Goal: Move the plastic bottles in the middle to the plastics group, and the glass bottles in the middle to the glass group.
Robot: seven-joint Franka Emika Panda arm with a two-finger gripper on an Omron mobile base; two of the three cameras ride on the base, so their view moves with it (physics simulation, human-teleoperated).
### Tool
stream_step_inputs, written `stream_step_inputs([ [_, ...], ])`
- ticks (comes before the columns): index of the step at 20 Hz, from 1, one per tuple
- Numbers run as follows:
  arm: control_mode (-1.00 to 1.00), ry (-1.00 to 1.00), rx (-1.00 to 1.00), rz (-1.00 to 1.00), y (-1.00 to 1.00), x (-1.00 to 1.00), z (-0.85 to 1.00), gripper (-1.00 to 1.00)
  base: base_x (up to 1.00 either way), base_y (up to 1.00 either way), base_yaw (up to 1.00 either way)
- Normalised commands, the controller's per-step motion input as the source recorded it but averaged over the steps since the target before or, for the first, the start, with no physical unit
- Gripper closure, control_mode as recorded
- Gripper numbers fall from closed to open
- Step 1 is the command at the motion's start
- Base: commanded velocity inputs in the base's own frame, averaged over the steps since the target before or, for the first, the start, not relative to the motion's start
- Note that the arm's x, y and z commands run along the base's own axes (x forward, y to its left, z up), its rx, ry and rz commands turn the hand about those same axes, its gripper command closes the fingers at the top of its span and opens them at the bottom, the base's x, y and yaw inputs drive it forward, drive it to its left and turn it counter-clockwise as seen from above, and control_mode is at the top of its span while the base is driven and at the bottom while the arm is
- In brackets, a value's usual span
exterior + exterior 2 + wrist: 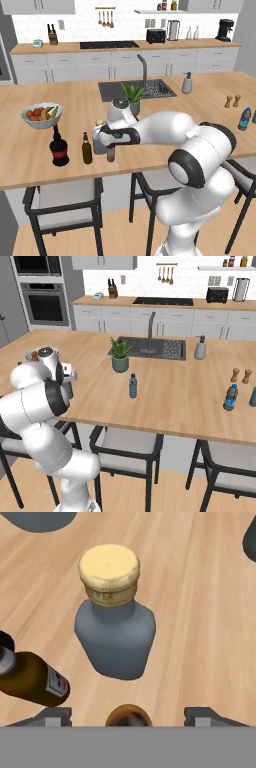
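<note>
Jaws (128, 714) spread over amber bottle (128, 716) (round brown top).

Squat grey-blue bottle (116, 637) with a tan stopper stands upright on the bench, the small amber bottle (110, 154) just beside it. Black red-labelled bottle (59, 148) and slim brown bottle (87, 149) stand nearby. The light-blue bottle (133, 386) stands mid-bench; deeper-blue bottle (230, 397) far right.

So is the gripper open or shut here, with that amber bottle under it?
Open. In the hand view the gripper has its fingertips standing apart on either side of the amber bottle, not pressed against it.
</note>
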Motion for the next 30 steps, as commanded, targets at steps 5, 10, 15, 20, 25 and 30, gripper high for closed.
stream_step_inputs([
  [5,-1.00,0.00,0.05,0.00,-0.02,0.00,0.06,-1.00,0.00,0.00,0.00],
  [10,-1.00,0.00,0.10,0.00,-0.02,-0.01,0.27,-1.00,0.00,0.00,0.00],
  [15,-1.00,0.00,0.09,0.00,-0.03,0.00,0.38,-1.00,0.00,0.00,0.00],
  [20,-1.00,0.00,0.04,-0.01,-0.33,0.00,0.38,-1.00,0.00,0.00,0.00],
  [25,-1.00,0.03,0.00,-0.08,-0.90,-0.08,0.18,-1.00,0.00,0.00,0.00],
  [30,-1.00,0.07,0.00,-0.11,-0.98,-0.11,0.04,-1.00,0.00,0.00,0.00],
])
